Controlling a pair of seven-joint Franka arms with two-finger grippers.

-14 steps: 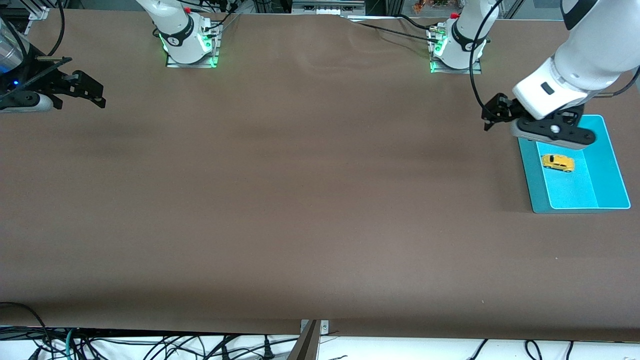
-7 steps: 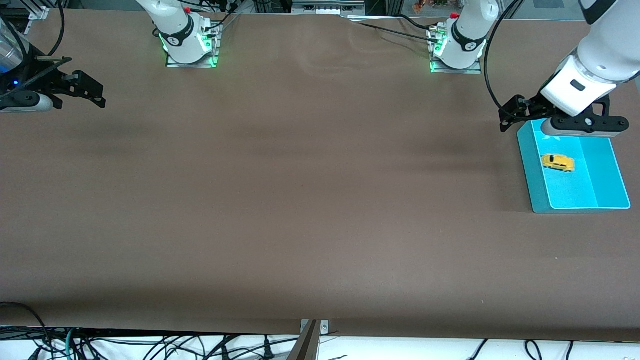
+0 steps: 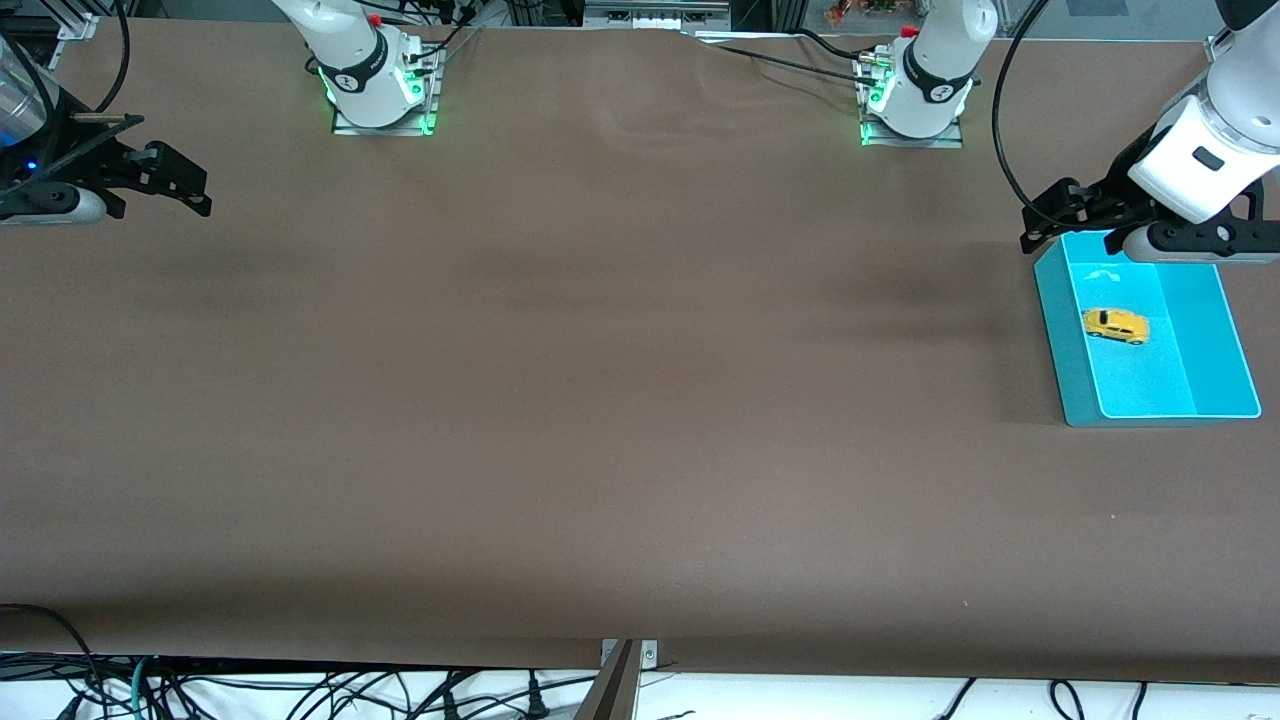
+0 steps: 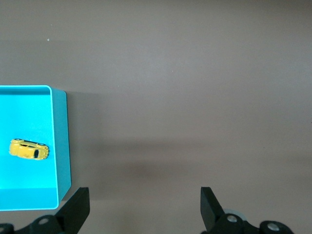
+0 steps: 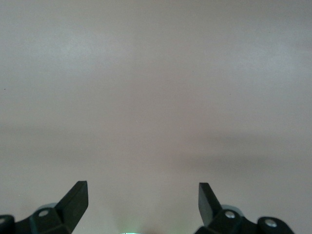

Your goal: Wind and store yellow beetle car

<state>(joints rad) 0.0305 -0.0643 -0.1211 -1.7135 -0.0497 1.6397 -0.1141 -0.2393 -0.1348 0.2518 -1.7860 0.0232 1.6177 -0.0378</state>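
A tiny bright yellow beetle car with a rounded body, dark windows and small black wheels sits on its wheels inside a shallow turquoise plastic tray. The tray stands on the brown desk at the left arm's end. The car lies in the half of the tray farther from the front camera, close to the tray wall that faces the middle of the desk, and nothing touches it. In the left wrist view the car shows on the tray's bright floor, with the tray's rim and outer wall beside it.

The left pincer hangs in the air over the bare desk beside the tray, clear of the car and holding nothing. Its 2 black fingers stand spread wide apart in the left wrist view, with bare brown desk showing between them, and the pincer itself is over the desk just beside the tray.

The right pincer waits in the air over the desk at the right arm's end, well apart from the tray and the car. Its 2 fingers are likewise spread wide, the pincer is empty, and only bare desk surface shows below it.

Dark cables lie along the edge of the desk nearest the front camera.
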